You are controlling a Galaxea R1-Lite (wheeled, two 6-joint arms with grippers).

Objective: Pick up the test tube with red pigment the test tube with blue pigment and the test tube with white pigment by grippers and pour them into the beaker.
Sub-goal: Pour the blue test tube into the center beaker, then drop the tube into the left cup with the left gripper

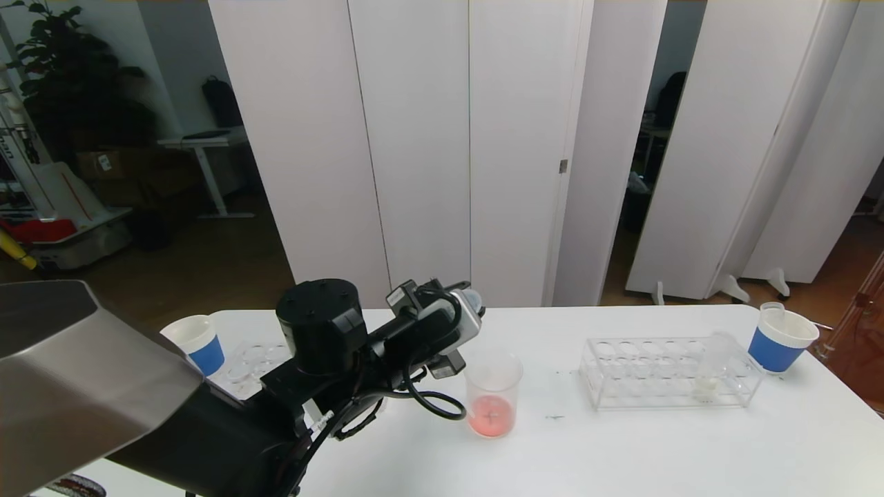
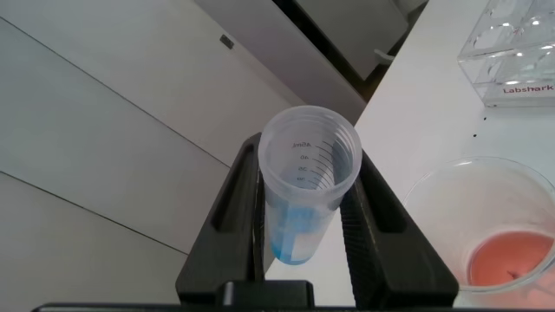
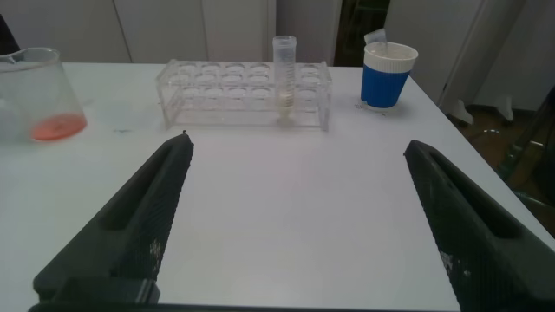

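Note:
My left gripper (image 2: 305,154) is shut on the test tube with blue pigment (image 2: 302,195), a clear graduated tube with blue at its bottom and its open mouth toward the camera. In the head view that gripper (image 1: 472,301) hangs just above and behind the beaker (image 1: 492,395), which holds red-orange liquid (image 2: 510,256). The test tube with white pigment (image 3: 284,71) stands upright in the clear rack (image 3: 227,94) on the right of the table. My right gripper (image 3: 297,147) is open over bare table in front of that rack. The test tube with red pigment is out of view.
A blue-sleeved paper cup (image 1: 780,342) with a clear tube in it stands at the table's far right corner. Another blue-sleeved cup (image 1: 198,341) and a second clear rack (image 1: 250,360) sit on the left, partly behind my left arm. White partition panels stand behind the table.

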